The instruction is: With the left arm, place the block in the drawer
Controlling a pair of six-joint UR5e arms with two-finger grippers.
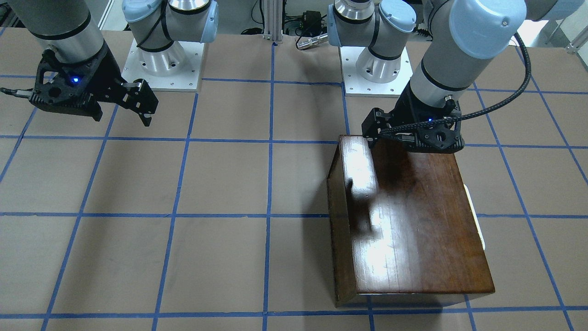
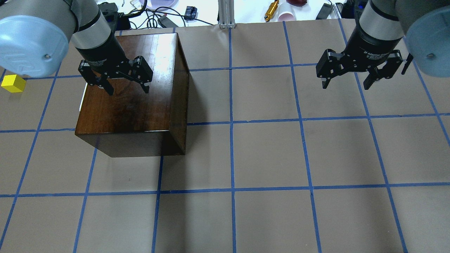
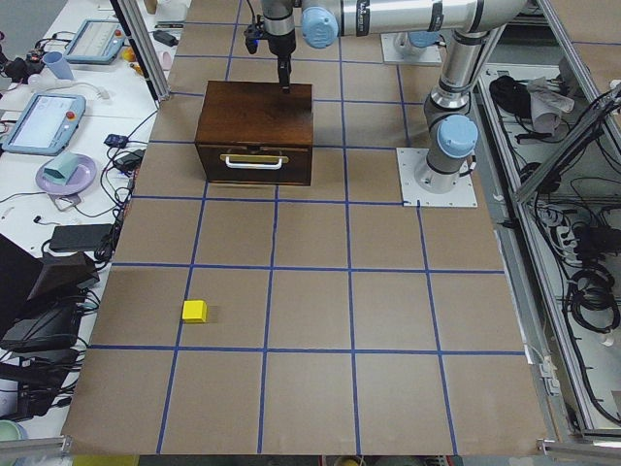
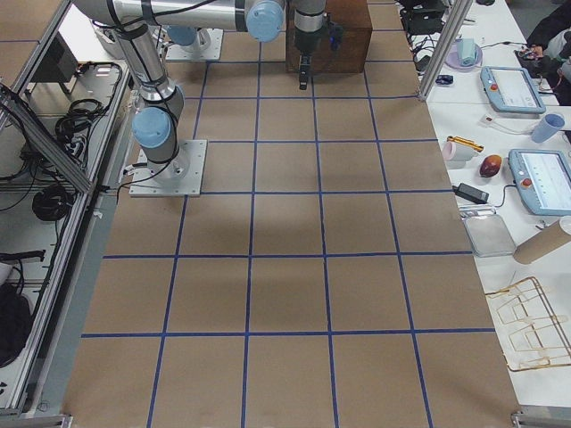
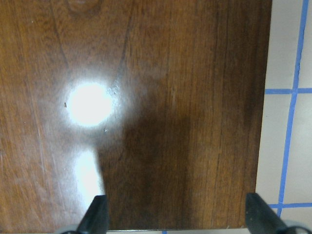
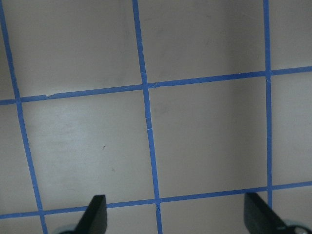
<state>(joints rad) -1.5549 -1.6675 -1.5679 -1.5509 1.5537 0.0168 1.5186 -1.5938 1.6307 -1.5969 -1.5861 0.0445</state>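
Note:
The yellow block [image 2: 13, 83] lies on the table to the left of the wooden box, far from both grippers; it also shows in the exterior left view [image 3: 195, 311]. The drawer [image 3: 254, 163] sits shut in the dark wooden box [image 2: 133, 105], its front with a pale handle facing the table's left end. My left gripper [image 2: 128, 84] hangs open and empty just above the box's top [image 5: 146, 97]. My right gripper [image 2: 348, 82] is open and empty above bare table, as its wrist view [image 6: 175, 214] shows.
The two arm bases [image 1: 163, 69] [image 1: 376, 69] stand on white plates at the robot's edge. Cables and small items [image 2: 168, 15] lie beyond the far edge. A side table with tablets [image 3: 44, 121] stands along the table's far edge.

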